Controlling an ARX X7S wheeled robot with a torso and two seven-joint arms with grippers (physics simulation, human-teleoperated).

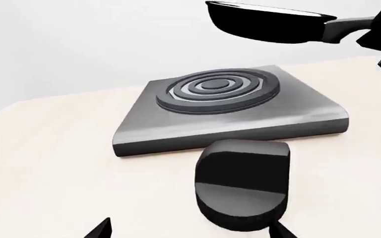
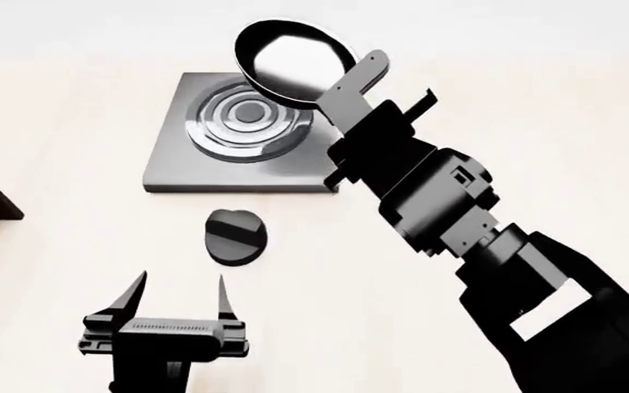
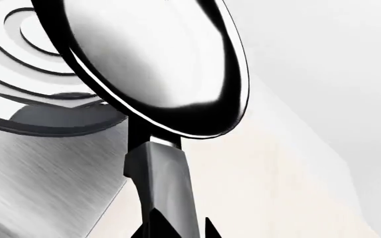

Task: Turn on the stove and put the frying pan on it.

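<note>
The surface [image 2: 511, 98] is pale, broad and mostly bare. On it sits the stove [image 2: 183, 168], a flat grey slab lying square and steady, its burner rings [image 2: 246, 119] dead centre. It looks rigid and heavy enough to stay put when something lands on it.

Above it hangs the pan [image 2: 292, 61], airborne, held over the stove's far right part and not touching the rings; the left wrist view shows clear air beneath it. The right gripper [image 2: 372, 106] is clamped on the long handle [image 3: 167, 183], well back from the bowl. That is the sensible place to hold, but the judgement here is that it makes for a long lever: a stiff metal pan with its weight out at the round end will want to droop or twist in the grip. The handle looks smooth, so slip is a real risk. A firm squeeze and a slow, level descent onto the rings seem wise.

The knob [image 2: 235, 236] is a small black disc on the surface just in front of the stove. It is hard and squat, best pinched across its sides for turning.

The left gripper [image 2: 179, 301] waits near the knob on the robot's side, with its fingers spread apart and holding nothing.
</note>
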